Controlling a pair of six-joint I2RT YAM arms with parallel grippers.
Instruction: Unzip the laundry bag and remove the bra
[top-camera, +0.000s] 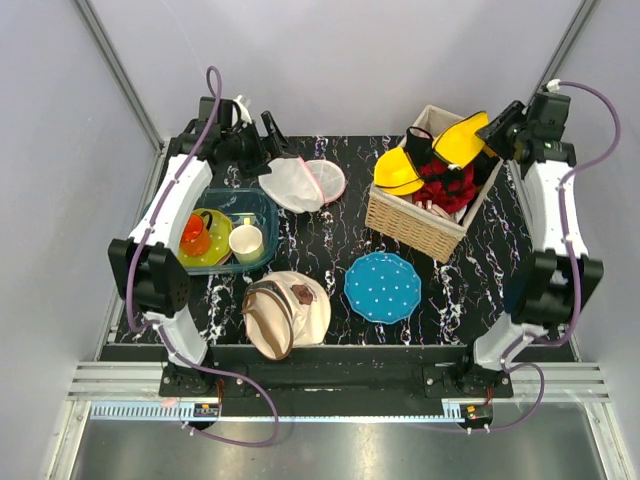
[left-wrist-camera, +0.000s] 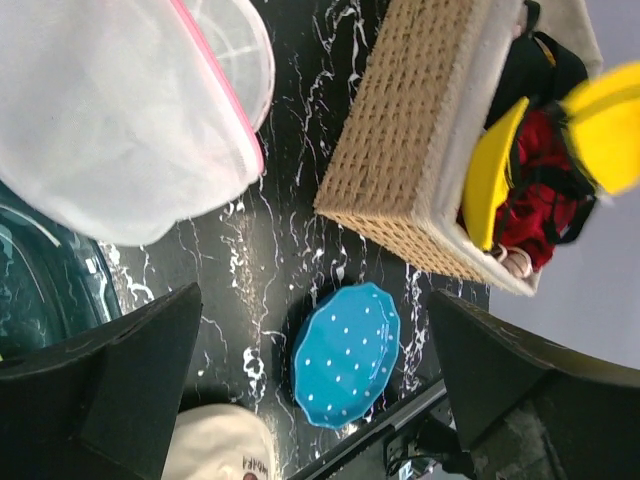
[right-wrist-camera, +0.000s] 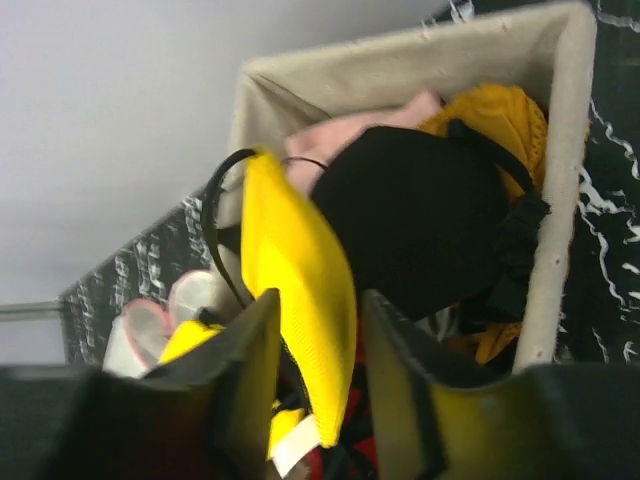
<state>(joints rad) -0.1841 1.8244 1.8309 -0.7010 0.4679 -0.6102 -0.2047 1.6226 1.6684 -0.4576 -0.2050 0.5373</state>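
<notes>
The laundry bag (top-camera: 298, 183) lies at the back left of the table, white mesh with a pink rim, its lid flap spread open; it also shows in the left wrist view (left-wrist-camera: 110, 120). My left gripper (top-camera: 272, 130) hovers just behind it, jaws wide open and empty (left-wrist-camera: 315, 300). My right gripper (top-camera: 497, 128) is over the wicker basket (top-camera: 410, 225) and is opening around a yellow bra (right-wrist-camera: 300, 270), one cup between the fingers. The bra (top-camera: 462, 140) hangs over the basket's contents, its other cup at the basket's left.
The basket (right-wrist-camera: 400, 45) holds black, red and pink garments. A blue dotted plate (top-camera: 383, 287) sits front centre. A beige cap lies front left. A teal bin (top-camera: 262, 205) with cups stands at the left.
</notes>
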